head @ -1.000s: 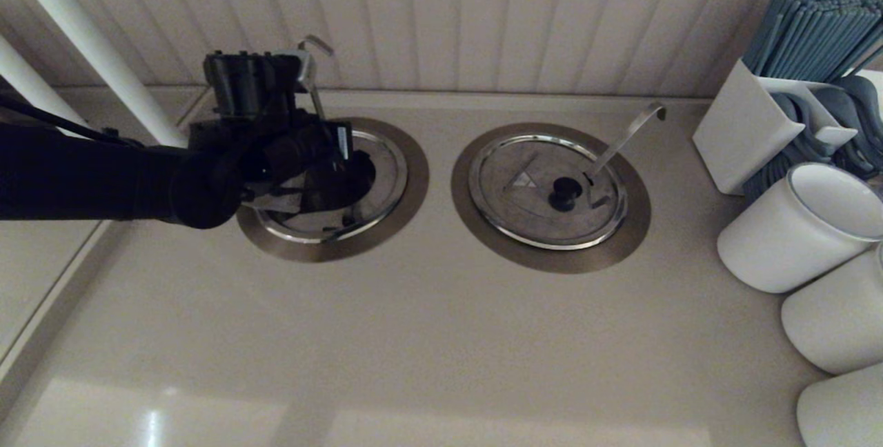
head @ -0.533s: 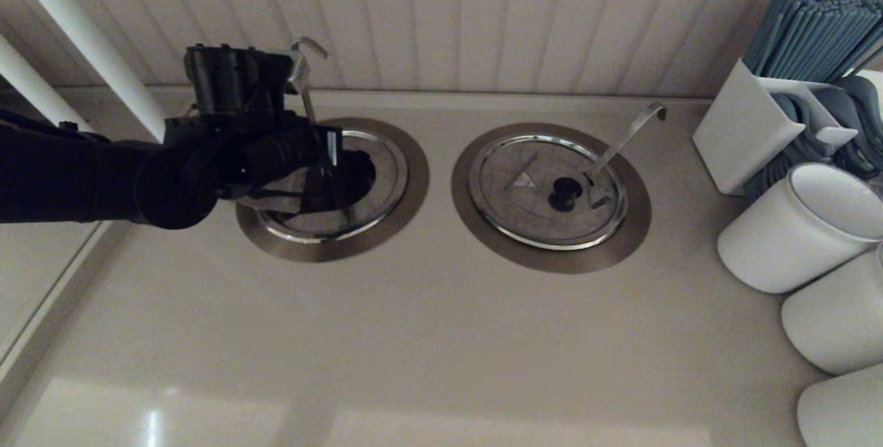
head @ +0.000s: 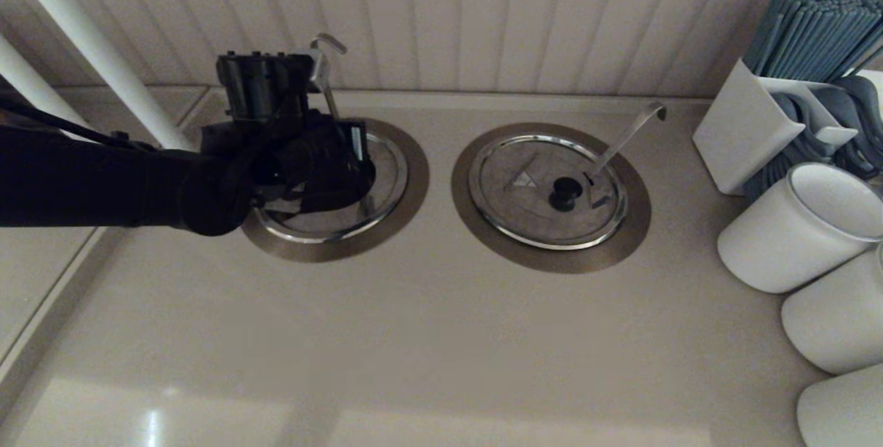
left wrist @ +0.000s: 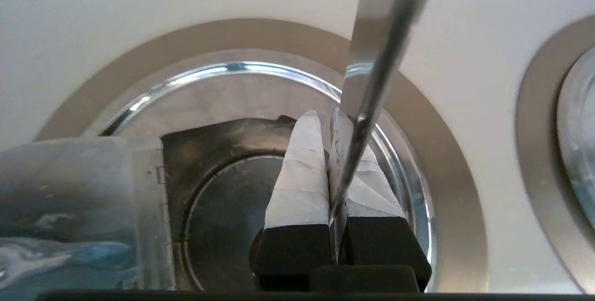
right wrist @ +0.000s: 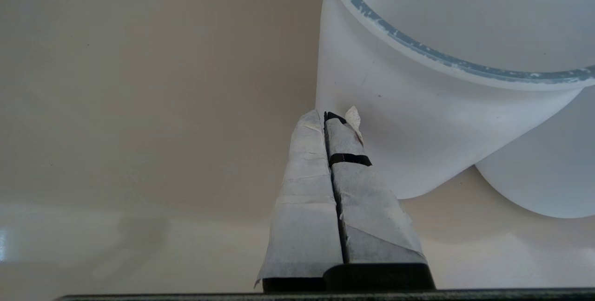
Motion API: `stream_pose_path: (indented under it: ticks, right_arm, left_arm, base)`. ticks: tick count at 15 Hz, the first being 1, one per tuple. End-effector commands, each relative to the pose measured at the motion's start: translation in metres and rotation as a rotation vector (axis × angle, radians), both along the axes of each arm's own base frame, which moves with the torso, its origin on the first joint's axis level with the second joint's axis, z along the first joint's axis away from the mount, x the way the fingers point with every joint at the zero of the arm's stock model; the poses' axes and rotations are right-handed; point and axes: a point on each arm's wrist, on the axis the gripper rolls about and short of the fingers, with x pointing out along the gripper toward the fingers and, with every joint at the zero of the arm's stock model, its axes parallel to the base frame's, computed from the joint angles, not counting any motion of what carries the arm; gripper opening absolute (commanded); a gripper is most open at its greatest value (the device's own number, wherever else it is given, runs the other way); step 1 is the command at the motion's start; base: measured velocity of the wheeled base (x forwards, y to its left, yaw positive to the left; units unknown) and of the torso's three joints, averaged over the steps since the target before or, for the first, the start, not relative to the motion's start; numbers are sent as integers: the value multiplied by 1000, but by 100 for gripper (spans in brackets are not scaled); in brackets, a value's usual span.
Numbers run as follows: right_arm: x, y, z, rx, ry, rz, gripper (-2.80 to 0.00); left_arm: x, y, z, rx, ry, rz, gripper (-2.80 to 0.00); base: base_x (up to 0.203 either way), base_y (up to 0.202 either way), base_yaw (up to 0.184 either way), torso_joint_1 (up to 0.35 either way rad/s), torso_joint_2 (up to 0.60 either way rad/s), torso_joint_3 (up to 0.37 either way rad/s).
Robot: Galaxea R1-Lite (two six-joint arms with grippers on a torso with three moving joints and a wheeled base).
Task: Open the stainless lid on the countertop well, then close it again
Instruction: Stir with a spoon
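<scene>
The left claw point(left wrist: 331, 120) hangs over the well point(head: 407, 192) at the desk's point(head: 414, 336) back left. Its taped fingers point(left wrist: 302, 175) are pressed together and hold the ladle handle. The ladle handle point(left wrist: 376, 59) rises from between them, crossing the fingertips. Below the claw the lid point(left wrist: 232, 101) covers only the far part of the well, and the near part shows dark and open, with the shiny rim point(left wrist: 409, 189) around it. A blurred steel piece point(left wrist: 79, 208) stands beside the fingers; whether it is the folded half of the lid I cannot tell.

On the claw's right, well apart, is a second lid point(head: 545, 188), flat and closed, with a slanting ladle handle point(head: 631, 130). Beyond the claw the wall point(head: 483, 19) is near, and a white post point(head: 103, 54) stands just behind the arm. Toward the robot the desk gives wide room.

The right claw point(right wrist: 327, 117) is closed and empty, low over the desk, beside a white tub point(right wrist: 418, 106).
</scene>
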Motion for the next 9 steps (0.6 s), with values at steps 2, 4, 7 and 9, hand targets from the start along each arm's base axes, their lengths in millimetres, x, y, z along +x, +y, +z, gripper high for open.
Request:
stream_pose_path:
  ticks: [2, 4, 7, 9]
  right_arm:
    - [0, 0, 0, -1, 1, 0, -280]
    - [0, 0, 0, -1, 1, 0, -280]
    - [0, 0, 0, -1, 1, 0, -280]
    - [0, 0, 0, -1, 2, 0, -280]
  left_arm:
    - [8, 5, -6, 16, 8, 31, -280]
    - [10, 3, -11, 20, 17, 29, -280]
    - [18, -3, -19, 25, 31, 30, -280]
    - [23, -6, -29, 37, 51, 32, -280]
  base:
    - [0, 0, 0, 0, 0, 0]
    - [0, 0, 0, 0, 0, 0]
    - [0, 0, 0, 0, 0, 0]
    - [0, 0, 0, 0, 0, 0]
